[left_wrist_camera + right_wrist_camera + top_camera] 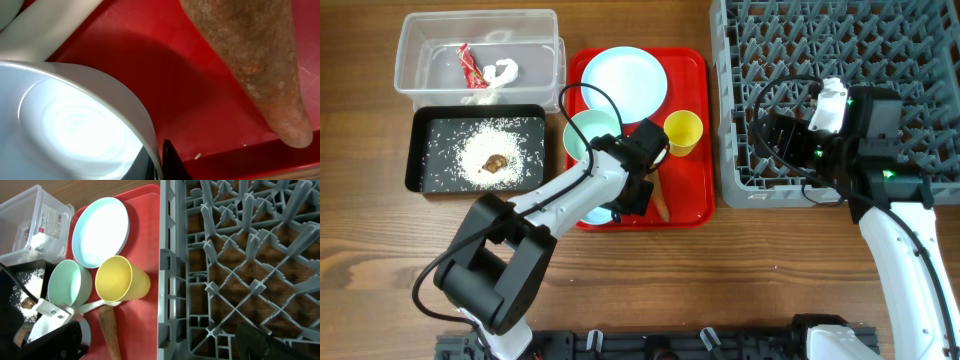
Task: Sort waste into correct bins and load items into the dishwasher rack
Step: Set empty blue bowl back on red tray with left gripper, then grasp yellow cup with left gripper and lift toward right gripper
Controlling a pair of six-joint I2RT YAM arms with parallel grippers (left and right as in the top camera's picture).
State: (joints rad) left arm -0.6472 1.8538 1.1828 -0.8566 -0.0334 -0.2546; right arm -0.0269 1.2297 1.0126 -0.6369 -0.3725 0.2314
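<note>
My left gripper (628, 200) (161, 161) is shut on the rim of a light blue bowl (595, 212) (75, 125) at the front of the red tray (695, 190). The orange carrot (660, 200) (260, 65) lies just to its right. The second bowl (590, 135), the round plate (625, 78), the yellow cup (682, 132) and the white spoon (92, 306) are also on that tray. My right gripper (775, 130) (260, 340) is open and empty over the grey dishwasher rack (800, 50).
The clear tub (420, 40) at the back left holds a red wrapper (468, 65) and crumpled white paper (505, 72). The black tray (420, 180) in front of it holds rice grains (490, 145) and a brown scrap (495, 162).
</note>
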